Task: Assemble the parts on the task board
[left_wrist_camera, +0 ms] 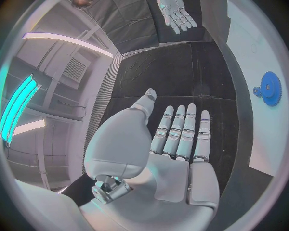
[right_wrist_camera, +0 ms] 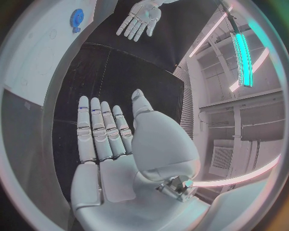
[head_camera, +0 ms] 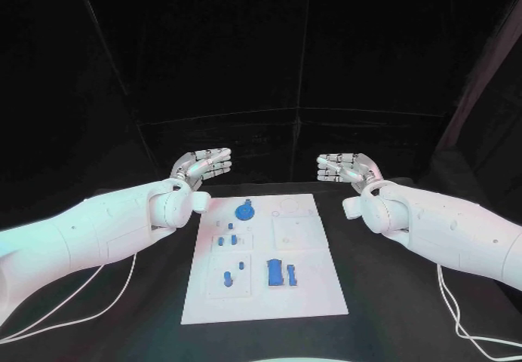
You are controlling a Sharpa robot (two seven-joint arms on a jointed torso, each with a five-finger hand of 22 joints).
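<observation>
The white task board [head_camera: 310, 298] lies in the middle of the black table. Small blue parts rest on it: a gear [head_camera: 246, 211] near its far end, small pieces [head_camera: 226, 241] mid-left, a short peg [head_camera: 228, 277] and a taller block [head_camera: 276, 272] nearer me. My left hand [head_camera: 204, 165] hovers beyond the board's far left corner, fingers straight and apart, holding nothing. My right hand [head_camera: 346, 167] hovers beyond the far right corner, likewise flat and empty. The left wrist view shows the left hand's palm [left_wrist_camera: 175, 144], the gear [left_wrist_camera: 270, 88] and the right hand [left_wrist_camera: 176, 14]. The right wrist view shows the right hand's palm [right_wrist_camera: 114, 144], the gear [right_wrist_camera: 76, 19] and the left hand [right_wrist_camera: 140, 18].
White cables [head_camera: 66, 302] trail over the table by the left arm, and another cable [head_camera: 457, 317] by the right arm. Black table surface [head_camera: 403, 302] runs on both sides of the board. Dark curtains stand behind the table.
</observation>
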